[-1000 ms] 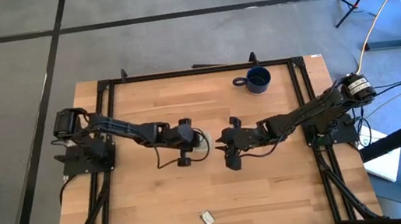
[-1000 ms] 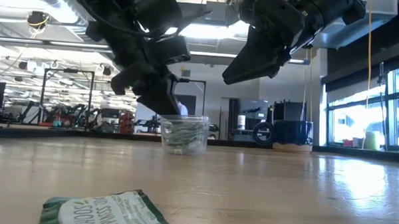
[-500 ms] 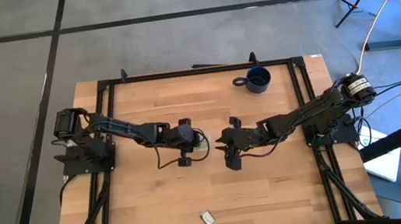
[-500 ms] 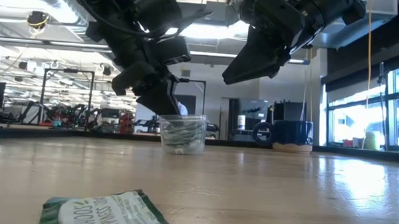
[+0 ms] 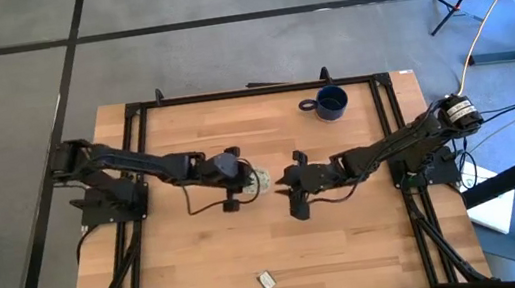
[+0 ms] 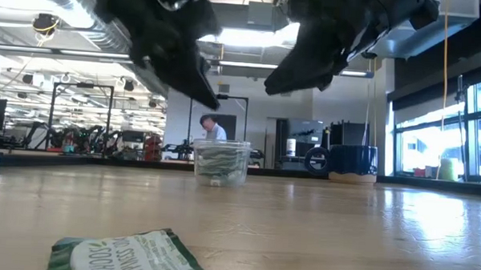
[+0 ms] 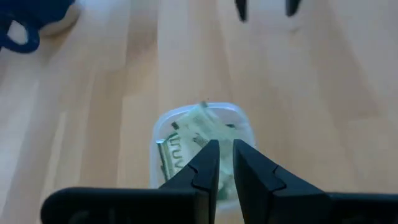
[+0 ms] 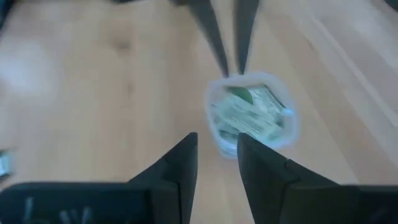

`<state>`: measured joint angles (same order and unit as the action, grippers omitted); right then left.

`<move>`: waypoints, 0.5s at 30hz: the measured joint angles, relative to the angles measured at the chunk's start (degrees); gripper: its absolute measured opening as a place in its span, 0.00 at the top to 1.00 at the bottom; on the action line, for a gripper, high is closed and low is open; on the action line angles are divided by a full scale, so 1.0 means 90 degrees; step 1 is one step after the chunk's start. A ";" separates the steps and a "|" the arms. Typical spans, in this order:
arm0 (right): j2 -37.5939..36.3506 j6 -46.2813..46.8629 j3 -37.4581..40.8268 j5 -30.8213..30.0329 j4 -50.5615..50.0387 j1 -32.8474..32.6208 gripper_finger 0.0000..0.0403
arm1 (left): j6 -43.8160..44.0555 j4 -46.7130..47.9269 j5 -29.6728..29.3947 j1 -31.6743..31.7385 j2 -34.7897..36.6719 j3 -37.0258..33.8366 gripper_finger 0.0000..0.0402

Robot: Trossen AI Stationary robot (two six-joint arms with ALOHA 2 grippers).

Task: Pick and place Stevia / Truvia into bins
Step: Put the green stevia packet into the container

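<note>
Since half a second ago the left arm has lifted, so its gripper no longer dips into the clear cup but hangs just above the cup's left rim; the low view shows those dark fingers raised clear of the cup, where earlier they reached its mouth. The left wrist view shows the two fingers drawn close with only a narrow gap, holding nothing, and the cup right under them, packed with green-and-white sachets.

At the centre of the high view the cup stands upright on the wooden table.

One sachet lies alone near the lower centre of the high view, well apart from the cup; the low view has it flat in the lower left foreground.

Right of centre, the right gripper hovers just beside the cup, unchanged in place. Its wrist view shows the fingers slightly parted, empty, with the cup ahead.

A dark blue mug stands at the upper right of the table.
</note>
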<state>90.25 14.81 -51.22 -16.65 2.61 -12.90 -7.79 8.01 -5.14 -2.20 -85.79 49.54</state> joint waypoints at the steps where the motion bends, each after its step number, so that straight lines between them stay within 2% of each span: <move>1: -0.0004 -0.0143 0.0000 0.0207 0.0102 -0.0042 0.71 | 0.0007 0.0114 0.0075 -0.0038 0.0141 0.0000 0.89; 5: -0.0004 -0.0845 0.0000 0.0997 0.0691 -0.0353 0.71 | 0.0043 0.0029 0.0444 -0.0318 0.0766 -0.0229 0.88; 9: -0.0004 -0.1307 0.0000 0.1023 0.1131 -0.0665 0.71 | 0.0289 -0.0562 0.0746 -0.0740 0.1297 -0.0635 0.88; 15: 0.0397 -0.1654 -0.0146 0.1023 0.1519 -0.1014 0.71 | 0.0594 -0.1997 0.0728 -0.1410 0.1870 -0.1502 0.88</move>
<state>93.83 -0.08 -52.54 -7.44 16.28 -22.03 -2.45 -9.96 1.42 -14.89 -68.96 36.02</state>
